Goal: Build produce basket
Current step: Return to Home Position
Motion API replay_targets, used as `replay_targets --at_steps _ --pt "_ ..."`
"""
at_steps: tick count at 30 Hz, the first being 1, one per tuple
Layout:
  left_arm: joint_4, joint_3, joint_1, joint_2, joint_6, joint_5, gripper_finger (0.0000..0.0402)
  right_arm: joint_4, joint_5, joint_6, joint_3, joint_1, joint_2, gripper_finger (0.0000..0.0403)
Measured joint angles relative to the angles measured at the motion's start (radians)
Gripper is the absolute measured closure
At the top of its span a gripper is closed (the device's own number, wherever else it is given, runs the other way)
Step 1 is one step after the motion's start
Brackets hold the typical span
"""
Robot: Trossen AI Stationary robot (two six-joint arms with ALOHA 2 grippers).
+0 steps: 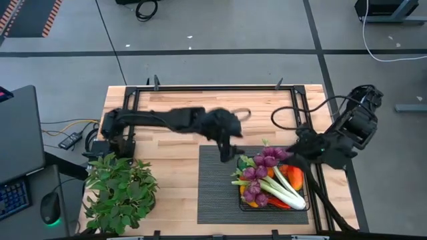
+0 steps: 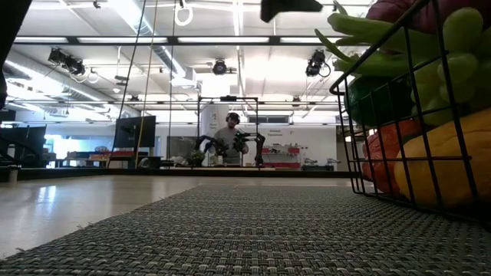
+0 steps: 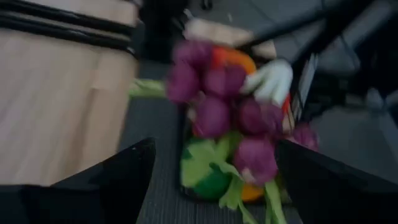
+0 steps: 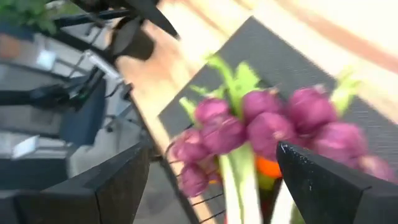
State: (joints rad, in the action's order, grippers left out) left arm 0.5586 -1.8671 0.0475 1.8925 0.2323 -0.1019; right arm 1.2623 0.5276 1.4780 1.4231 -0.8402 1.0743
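- Small rectangular black wire-mesh basket [image 2: 406, 92]: cut off by the low view's right edge, so only one corner and wall show. From above, its wires are mostly buried under its load.
- Heap of toy produce [image 3: 214, 115], round purple pieces uppermost: smeared just ahead of the left gripper [image 3: 213, 148]. The kinds beneath are unreadable.
- Orange piece [image 4: 268, 167], beyond the right gripper [image 4: 214, 149]: largely covered by purple pieces.
- Dark shape [image 2: 290, 6]: cropped by the low view's top edge. Cannot tell which arm it belongs to.
- Person [image 2: 232, 138], far behind: too small for detail.

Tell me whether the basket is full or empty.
Full: the basket is heaped past its rim with purple pieces and a leek.
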Motion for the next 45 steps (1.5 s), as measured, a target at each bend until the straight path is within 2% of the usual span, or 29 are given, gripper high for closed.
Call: replay_targets --at_steps 4,9,15,20,27,29,32,38,45 --pt "0.004 0.000 -0.055 -0.067 0.044 0.000 0.0065 0.049 0.003 0.004 0.000 0.058 0.000 0.0051" --pt "0.107 -0.001 -0.120 -0.148 0.037 0.000 0.0076 0.054 0.010 -0.126 0.000 0.146 -0.001 0.0051" --pt "0.248 0.001 -0.181 -0.168 0.047 -0.034 0.0124 0.016 0.122 -0.233 0.000 0.265 -0.002 0.0051" --pt "0.242 0.001 -0.204 -0.167 -0.022 -0.095 0.0207 -0.030 0.122 -0.346 0.000 0.369 -0.011 0.0052" --pt "0.240 0.033 -0.267 -0.196 -0.042 -0.171 0.0367 -0.041 0.100 -0.355 0.000 0.485 -0.057 0.0088" --pt "0.175 0.090 -0.282 -0.229 -0.046 -0.207 0.0391 -0.052 0.101 -0.366 0.000 0.493 -0.073 0.0107" --pt "0.065 0.230 -0.306 -0.303 -0.017 -0.246 0.0392 -0.063 0.101 -0.380 0.000 0.493 -0.093 0.0138" --pt "-0.209 0.587 -0.363 -0.516 0.085 -0.274 0.0398 -0.089 0.127 -0.409 -0.017 0.493 -0.121 0.0198" --pt "-0.423 0.910 -0.462 -0.765 0.251 -0.297 0.0399 -0.258 0.127 -0.454 -0.154 0.496 -0.193 0.0279"
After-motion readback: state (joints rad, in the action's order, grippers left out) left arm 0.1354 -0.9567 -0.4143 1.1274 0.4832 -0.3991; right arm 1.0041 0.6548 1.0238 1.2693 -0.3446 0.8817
